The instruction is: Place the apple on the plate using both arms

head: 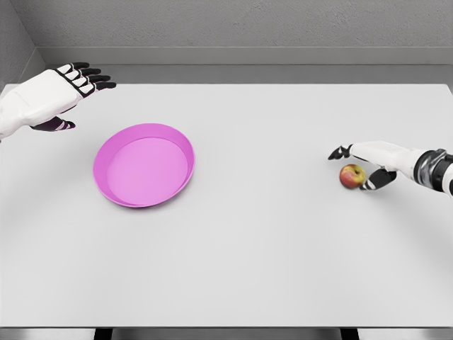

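Note:
A small red-yellow apple lies on the white table at the right. My right hand reaches in from the right edge and hovers around the apple, fingers spread, thumb below it and index finger stretched past it; it does not grip the apple. A round pink plate rests left of the table's middle, with nothing in it. My left hand floats above the table's far left corner, fingers straight and relaxed, holding nothing, a short way up and left of the plate.
The white table spans the whole view, its front edge along the bottom. A grey wall runs behind its far edge.

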